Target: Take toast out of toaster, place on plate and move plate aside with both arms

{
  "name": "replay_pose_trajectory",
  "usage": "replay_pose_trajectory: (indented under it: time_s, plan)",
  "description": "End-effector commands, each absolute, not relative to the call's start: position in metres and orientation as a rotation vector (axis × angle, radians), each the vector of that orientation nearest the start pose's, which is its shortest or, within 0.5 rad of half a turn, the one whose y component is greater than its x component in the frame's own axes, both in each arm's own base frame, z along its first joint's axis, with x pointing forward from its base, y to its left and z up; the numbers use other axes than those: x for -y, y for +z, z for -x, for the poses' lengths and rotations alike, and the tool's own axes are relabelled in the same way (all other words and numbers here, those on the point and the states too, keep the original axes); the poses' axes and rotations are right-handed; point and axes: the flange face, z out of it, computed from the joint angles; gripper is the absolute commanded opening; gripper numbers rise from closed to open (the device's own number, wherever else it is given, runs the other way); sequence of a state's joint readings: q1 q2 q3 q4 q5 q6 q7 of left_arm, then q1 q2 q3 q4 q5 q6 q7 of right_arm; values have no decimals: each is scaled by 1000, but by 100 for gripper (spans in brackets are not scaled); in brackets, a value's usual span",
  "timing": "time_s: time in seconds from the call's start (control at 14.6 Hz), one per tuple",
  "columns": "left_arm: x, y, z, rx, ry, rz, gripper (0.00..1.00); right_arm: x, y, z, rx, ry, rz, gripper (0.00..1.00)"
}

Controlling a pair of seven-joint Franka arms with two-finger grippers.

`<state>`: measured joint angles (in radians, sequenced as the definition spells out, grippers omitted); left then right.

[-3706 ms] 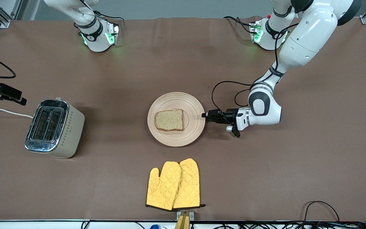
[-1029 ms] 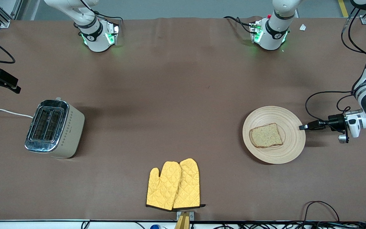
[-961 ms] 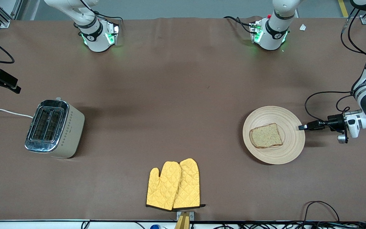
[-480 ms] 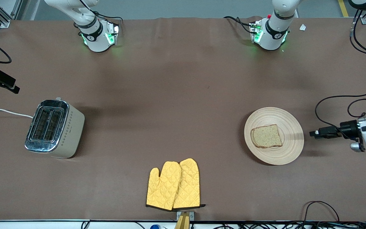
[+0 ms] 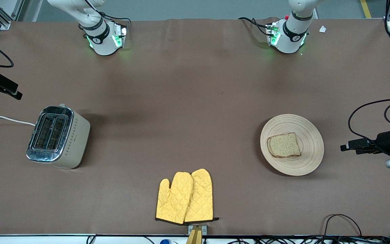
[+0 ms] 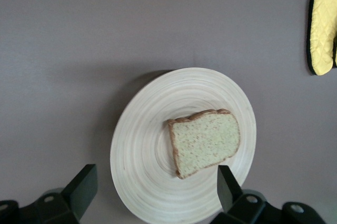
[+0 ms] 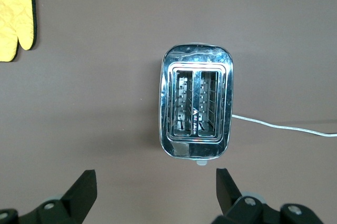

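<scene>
The beige ringed plate (image 5: 310, 150) lies on the table toward the left arm's end, with the toast (image 5: 284, 145) flat on it near its middle. My left gripper (image 5: 345, 147) is open and empty, clear of the plate's rim, at the left arm's end of the table. In the left wrist view the plate (image 6: 147, 155) and toast (image 6: 204, 140) show past my open left gripper (image 6: 155, 179). My right gripper (image 5: 16, 95) waits over the right arm's end of the table by the toaster (image 5: 58, 137). It is open and empty in the right wrist view (image 7: 155, 177).
The chrome and cream toaster (image 7: 196, 108) has both slots empty, and its white cord (image 5: 5, 118) runs off the table's edge. Two yellow oven mitts (image 5: 185, 197) lie at the table edge nearest the front camera. Cables (image 5: 342, 223) trail at the corner nearest the front camera.
My left gripper dragged the plate with the toast from the table's middle to the left arm's end. It then let go of the rim and drew away from the plate.
</scene>
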<state>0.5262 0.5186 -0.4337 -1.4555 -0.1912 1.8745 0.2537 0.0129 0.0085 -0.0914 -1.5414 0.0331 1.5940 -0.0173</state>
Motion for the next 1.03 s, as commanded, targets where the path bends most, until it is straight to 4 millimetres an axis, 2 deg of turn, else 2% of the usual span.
replay_pose_trajectory:
  time_s: [0.0,0.27,0.34,0.41,0.48,0.69,0.96]
  plan:
    - [-62,465,-664,-6,23,3442,100,38,637,-552,-98,-84,3095,100]
    - [-13,524,-640,25,46,3311,100,37,637,-552,-96,-88,3095,100]
    - [9,540,-633,-20,15,3283,100,37,637,-552,-96,-89,3095,100]
    - [19,548,-628,-47,6,3240,100,37,637,-552,-96,-89,3095,100]
    - [15,556,-622,-43,17,3201,100,37,636,-552,-98,-86,3095,100]
    - [28,591,-604,-59,-52,3143,100,37,637,-552,-96,-89,3095,100]
    - [48,605,-560,-79,-43,3123,100,37,636,-552,-96,-86,3095,100]
